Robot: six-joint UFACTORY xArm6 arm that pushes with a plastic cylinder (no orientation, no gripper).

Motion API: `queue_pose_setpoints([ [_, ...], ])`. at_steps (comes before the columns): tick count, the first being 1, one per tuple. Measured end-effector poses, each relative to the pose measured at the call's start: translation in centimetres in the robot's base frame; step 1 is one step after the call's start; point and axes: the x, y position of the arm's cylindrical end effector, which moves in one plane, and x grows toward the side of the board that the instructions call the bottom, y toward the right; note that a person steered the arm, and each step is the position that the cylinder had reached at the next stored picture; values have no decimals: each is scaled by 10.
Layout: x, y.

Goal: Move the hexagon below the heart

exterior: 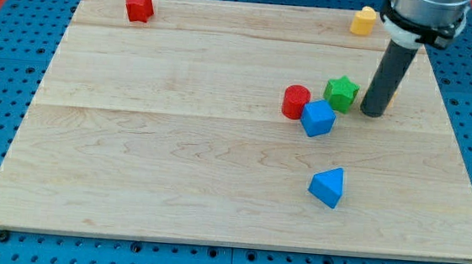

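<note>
A red block (139, 6), star-shaped, sits near the board's top left corner. A yellow block (363, 20) with a rounded top, possibly the heart, sits near the top right. My tip (372, 114) rests on the board at the right, just right of a green star (341, 92), and far from the red block. A sliver of yellow shows behind the rod (387, 76); I cannot tell what it is.
A red cylinder (296, 101) and a blue cube (318, 118) sit touching, just left of and below the green star. A blue triangular block (327, 186) lies lower down. The wooden board (175, 161) rests on a blue pegboard.
</note>
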Motion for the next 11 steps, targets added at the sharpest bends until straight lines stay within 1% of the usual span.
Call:
queue_pose_setpoints([
  [2, 15, 21],
  [4, -79, 11],
  [5, -86, 14],
  [11, -81, 4],
])
